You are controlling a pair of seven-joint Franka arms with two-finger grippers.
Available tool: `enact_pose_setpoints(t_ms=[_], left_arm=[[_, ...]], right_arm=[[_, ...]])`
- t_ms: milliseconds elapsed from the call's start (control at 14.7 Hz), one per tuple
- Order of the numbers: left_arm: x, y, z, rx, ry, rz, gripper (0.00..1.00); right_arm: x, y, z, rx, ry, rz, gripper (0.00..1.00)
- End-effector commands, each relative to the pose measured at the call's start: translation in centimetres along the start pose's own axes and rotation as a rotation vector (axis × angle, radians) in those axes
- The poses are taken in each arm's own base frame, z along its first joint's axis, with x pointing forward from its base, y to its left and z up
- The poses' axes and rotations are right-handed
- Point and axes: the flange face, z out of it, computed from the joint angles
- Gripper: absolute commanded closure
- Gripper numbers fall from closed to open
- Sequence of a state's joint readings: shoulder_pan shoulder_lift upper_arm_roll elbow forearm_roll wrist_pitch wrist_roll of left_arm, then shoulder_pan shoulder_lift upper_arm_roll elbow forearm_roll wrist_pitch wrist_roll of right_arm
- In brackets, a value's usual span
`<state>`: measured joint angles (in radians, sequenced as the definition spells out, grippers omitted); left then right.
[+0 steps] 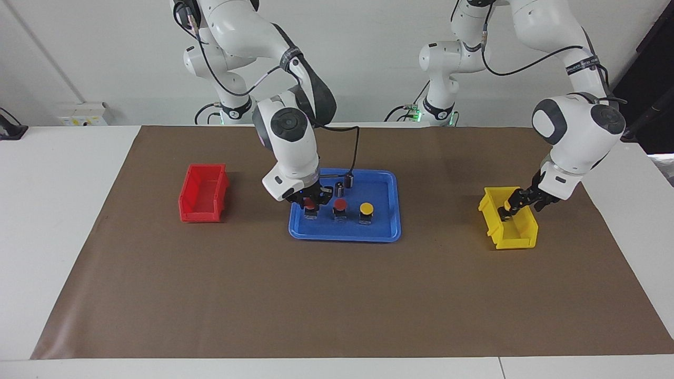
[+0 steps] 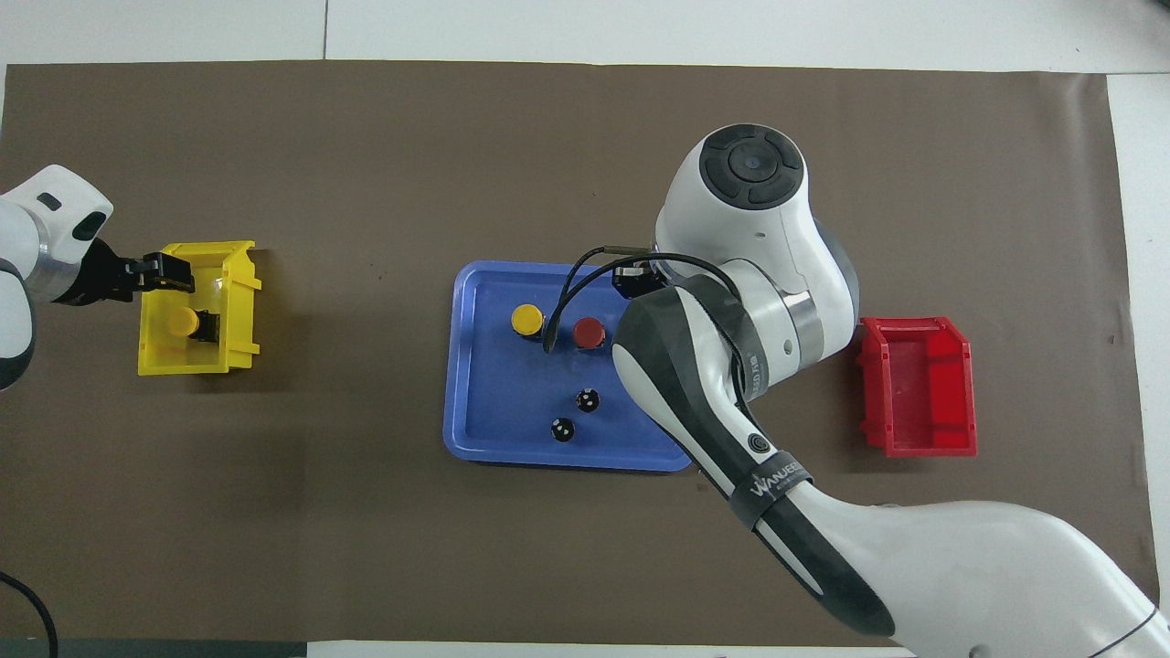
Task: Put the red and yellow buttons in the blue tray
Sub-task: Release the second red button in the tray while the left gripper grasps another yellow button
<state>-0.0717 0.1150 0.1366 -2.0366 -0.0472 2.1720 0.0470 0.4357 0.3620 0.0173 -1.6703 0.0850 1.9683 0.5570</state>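
Blue plastic is carrying most of the action: the blue tray (image 1: 389,231) is sitting in the middle of the brown mat (image 1: 337,305) that is covering the tabletop (image 1: 52,210). The right hand (image 1: 310,202) is reaching down over the tray at its end toward the right arm, with its fingers clamped on a red button (image 1: 309,205); whether the button's body is at the tray floor or above it cannot be told. In the tray, a second red button (image 1: 340,205) and a yellow button (image 1: 366,209) are standing upright in a row, with two small dark cylinders (image 1: 344,185) standing nearer to the robots than the row. In the overhead view the right arm is covering the held button, while the second red button (image 2: 589,332) and the yellow one (image 2: 527,320) are showing clear of it. Toward the right arm's end of the tabletop, a red bin (image 1: 202,193) is sitting on the mat. Toward the left arm's end, the left hand (image 1: 513,202) is dipping into a yellow bin (image 1: 508,226) at the other yellow button (image 2: 180,323), which is lying on its side there; its fingers are not gripping the button.
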Motion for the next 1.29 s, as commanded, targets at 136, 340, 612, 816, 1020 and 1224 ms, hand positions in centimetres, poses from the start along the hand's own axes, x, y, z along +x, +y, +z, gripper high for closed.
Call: enact_pose_setpoints(t_ms=[136,340,612,816,1020,1224], left_arm=[[-2.3,0.3,0.4,0.001,0.003,-0.002,0.21],[-3.4,0.2,1.3,0.0,0.034,0.001,0.21],[-3.6,0.1,1.6,0.0,0.038,-0.003,0.23],[-4.1,0.2,2.0,-0.001,0.035,0.0,0.23],[-4.0,0.2,2.9,0.001,0.031,0.001,0.25],[-3.7,0.2,2.7,0.002,0.043,-0.003,0.48]], right_arm=[[-1.9,0.2,2.5,-0.005,0.03,-0.024,0.72],[-2.1,0.1,3.0,-0.011,0.022,-0.025,0.7],[-2.5,0.7,4.0,-0.021,0.009,-0.023,0.51],[-2.2,0.6,3.5,-0.027,0.035,-0.034,0.0],[-0.4,1.6,-1.2,-0.036,0.107,-0.037,0.0],[0.7,6.3,-9.3,-0.024,0.127,0.028,0.0]])
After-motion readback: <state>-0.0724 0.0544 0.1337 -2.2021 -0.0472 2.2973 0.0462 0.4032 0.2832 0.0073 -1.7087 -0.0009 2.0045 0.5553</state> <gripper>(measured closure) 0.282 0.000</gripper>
